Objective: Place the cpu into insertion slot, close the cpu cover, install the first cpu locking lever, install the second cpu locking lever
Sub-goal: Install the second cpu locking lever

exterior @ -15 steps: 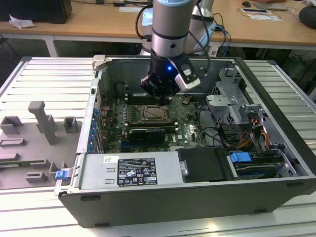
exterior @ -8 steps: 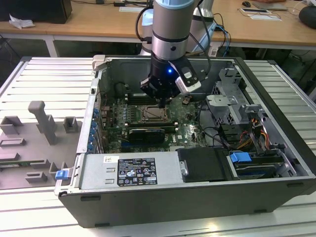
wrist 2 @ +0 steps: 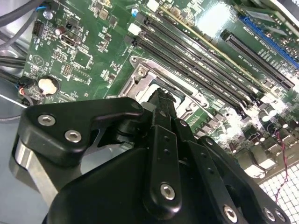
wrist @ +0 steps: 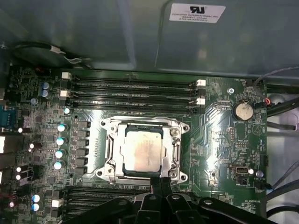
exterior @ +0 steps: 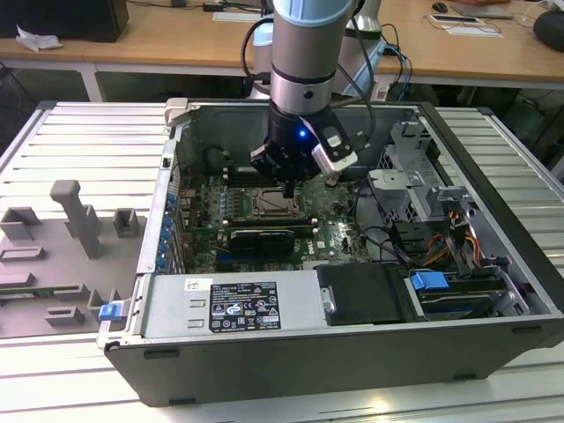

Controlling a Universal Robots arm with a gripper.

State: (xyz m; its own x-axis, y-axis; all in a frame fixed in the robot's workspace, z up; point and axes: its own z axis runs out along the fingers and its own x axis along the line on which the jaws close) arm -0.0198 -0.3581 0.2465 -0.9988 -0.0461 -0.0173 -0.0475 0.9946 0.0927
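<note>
The cpu (wrist: 142, 151), a pale square chip, lies in the insertion slot (wrist: 108, 128) on the green board. The silvery cpu cover (wrist: 175, 148) lies flat around it, framing the chip. Thin metal levers run along the frame's sides; I cannot tell whether they are hooked. My gripper (wrist: 161, 181) is shut with nothing between its fingers, and its tip is at the socket's edge. In the second wrist view the gripper (wrist 2: 161, 95) points down at the socket's metal frame (wrist 2: 140, 74). In the exterior view the gripper (exterior: 287, 189) hangs just over the socket (exterior: 267, 204) inside the open computer case.
Long black memory slots (wrist: 135, 93) run beside the socket, with a coin battery (wrist: 243, 111) and a row of capacitors (wrist: 60, 140) nearby. A black card (exterior: 262, 238), the power supply (exterior: 229, 304), a drive cage (exterior: 414, 185) and cables (exterior: 441, 242) crowd the case.
</note>
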